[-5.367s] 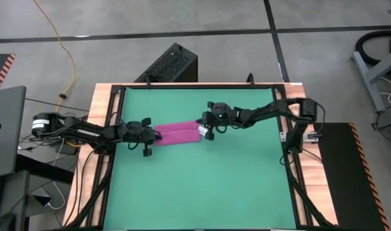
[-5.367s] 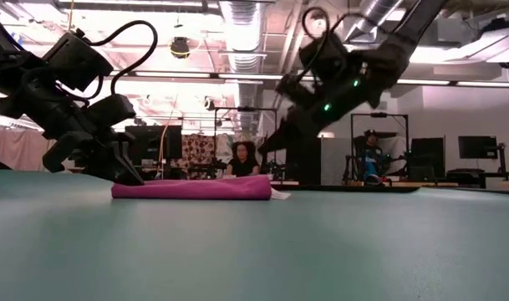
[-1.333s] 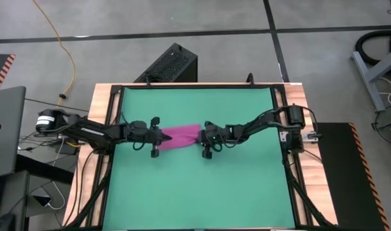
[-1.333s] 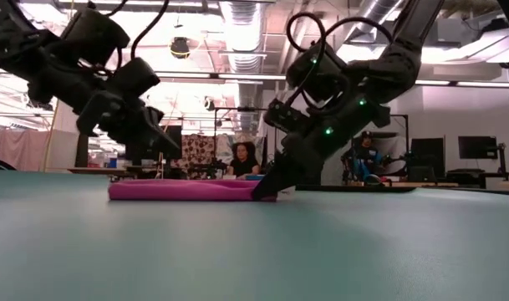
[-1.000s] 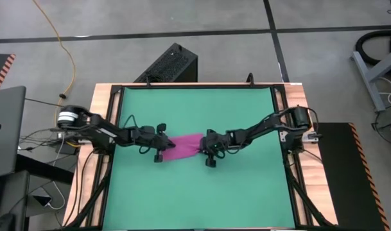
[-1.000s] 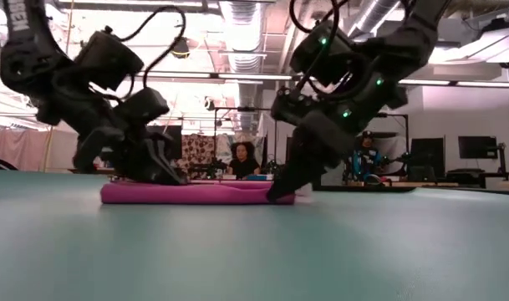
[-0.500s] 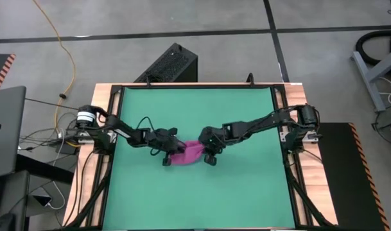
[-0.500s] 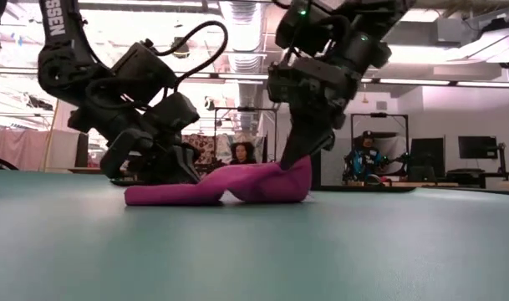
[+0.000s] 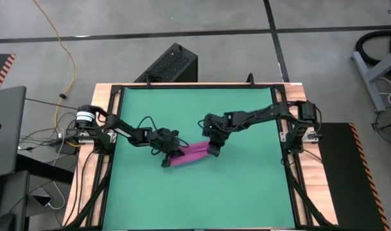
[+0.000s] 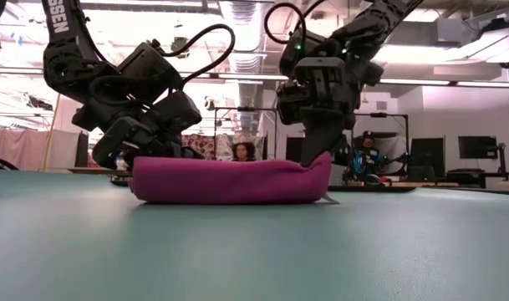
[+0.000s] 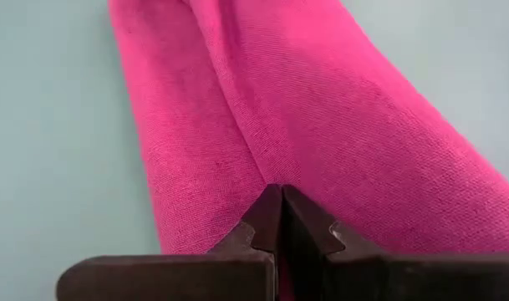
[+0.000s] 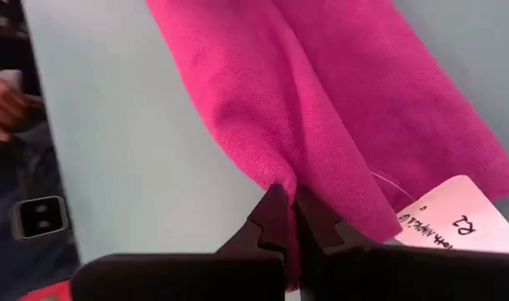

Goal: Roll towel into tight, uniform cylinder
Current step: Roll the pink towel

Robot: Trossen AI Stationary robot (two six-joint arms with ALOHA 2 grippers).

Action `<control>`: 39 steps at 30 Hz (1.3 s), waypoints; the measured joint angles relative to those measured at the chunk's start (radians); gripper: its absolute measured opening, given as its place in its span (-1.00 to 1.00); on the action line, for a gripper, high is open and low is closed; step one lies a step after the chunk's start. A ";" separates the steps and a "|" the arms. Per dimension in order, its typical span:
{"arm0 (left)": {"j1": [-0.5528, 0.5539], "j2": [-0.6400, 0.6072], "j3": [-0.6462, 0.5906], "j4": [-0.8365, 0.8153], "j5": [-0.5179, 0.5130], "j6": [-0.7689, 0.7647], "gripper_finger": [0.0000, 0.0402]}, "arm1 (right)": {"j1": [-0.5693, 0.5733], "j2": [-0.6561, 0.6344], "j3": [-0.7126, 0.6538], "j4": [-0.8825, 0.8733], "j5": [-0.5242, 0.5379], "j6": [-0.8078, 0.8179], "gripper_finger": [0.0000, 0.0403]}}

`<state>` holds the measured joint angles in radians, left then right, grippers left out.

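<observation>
I see the left gripper (image 9: 171, 152) and right gripper (image 9: 214, 147), jaws of both clamped on the towel (image 9: 191, 154), its 2 ends pinched, on the green mat (image 9: 246, 192).

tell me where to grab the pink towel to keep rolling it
Grip the towel at its two short ends, from above, where the left gripper and right gripper already pinch it. It lies as a long, low fold on the mat, so end holds keep it even.

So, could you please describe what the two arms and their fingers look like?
Both arms are dark, jointed, with looping black cables. The left arm carries white lettering, and a silver-white band rings its base joint. The left gripper and right gripper have dark, wedge-tipped fingers on a dark crossbar.
</observation>
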<state>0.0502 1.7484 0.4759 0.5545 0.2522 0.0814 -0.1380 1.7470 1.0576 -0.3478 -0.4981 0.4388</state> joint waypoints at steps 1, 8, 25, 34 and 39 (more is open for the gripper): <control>0.000 0.000 0.000 0.000 0.003 0.000 -1.00 | -0.013 0.000 0.000 0.000 -0.016 0.002 -0.92; 0.000 0.001 -0.002 0.004 0.000 0.010 -1.00 | -0.089 0.023 0.001 0.041 -0.101 0.023 -0.92; -0.001 0.002 -0.003 0.017 -0.003 0.016 -1.00 | -0.128 0.120 0.005 0.133 -0.187 0.052 -0.92; -0.001 0.002 -0.002 0.014 -0.003 0.042 -1.00 | -0.147 0.129 0.005 0.123 -0.175 0.043 -0.92; -0.001 0.002 -0.002 0.014 -0.003 0.042 -1.00 | -0.146 0.146 0.005 0.143 -0.152 0.029 -0.92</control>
<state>0.0490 1.7508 0.4740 0.5688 0.2489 0.1232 -0.2841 1.8932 1.0626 -0.2044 -0.6506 0.4676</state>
